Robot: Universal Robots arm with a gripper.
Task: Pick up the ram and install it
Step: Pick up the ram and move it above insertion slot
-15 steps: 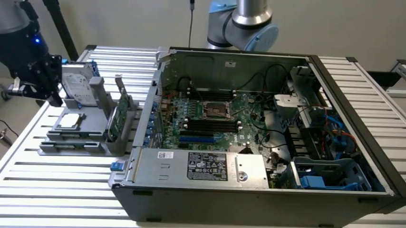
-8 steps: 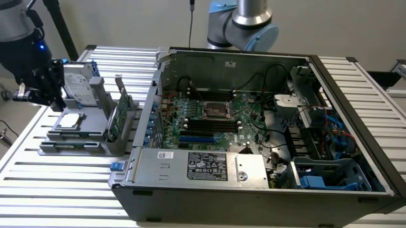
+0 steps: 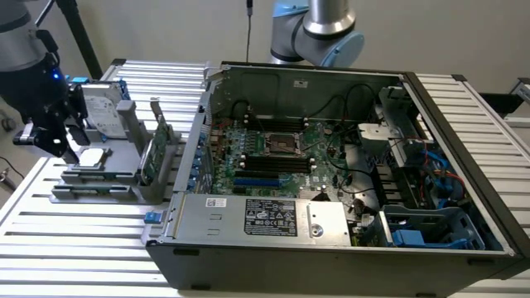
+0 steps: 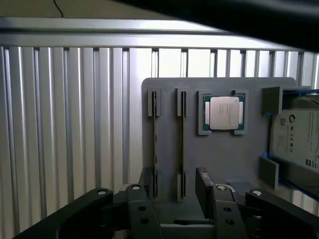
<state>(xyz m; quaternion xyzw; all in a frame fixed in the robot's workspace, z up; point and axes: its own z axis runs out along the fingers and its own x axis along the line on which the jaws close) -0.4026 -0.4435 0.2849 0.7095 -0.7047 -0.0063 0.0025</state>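
Exterior view: gripper (image 3: 68, 152) low over the fixture (image 3: 99, 194) at the exterior view's left, well apart from the case (image 3: 331, 245). Board slots (image 3: 277, 164) seemingly bare, so by the look of it nothing installed yet; pickup and install both left to do.

Wrist view: fingers (image 4: 205, 186) spread wide, gripping nothing. Edge-on ram (image 4: 182, 144) upright in a fixture groove just beside the CPU (image 4: 224, 113), untouched, its near end between the spread fingers.
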